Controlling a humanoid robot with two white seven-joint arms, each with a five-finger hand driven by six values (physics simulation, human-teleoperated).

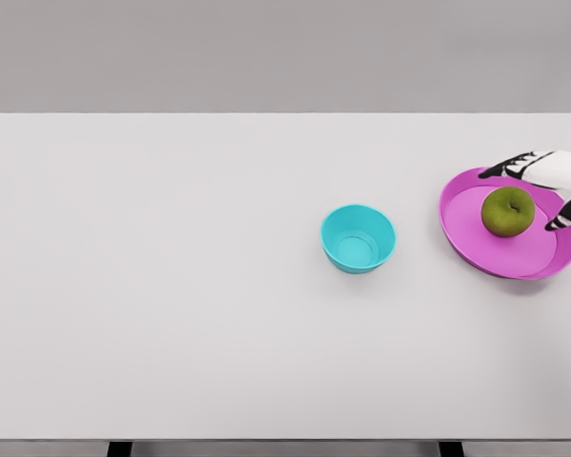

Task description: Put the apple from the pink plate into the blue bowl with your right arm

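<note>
A green apple lies on the pink plate at the right side of the white table. My right hand reaches in from the right edge, just right of the apple, its dark-tipped fingers spread above and behind the fruit and its thumb lower on the right. The fingers are open and hold nothing; they sit close to the apple without clasping it. The blue bowl stands empty near the table's middle, left of the plate. My left arm is out of view.
The white table spans the whole view, with its far edge at the top and its front edge near the bottom. Two dark legs show under the front edge.
</note>
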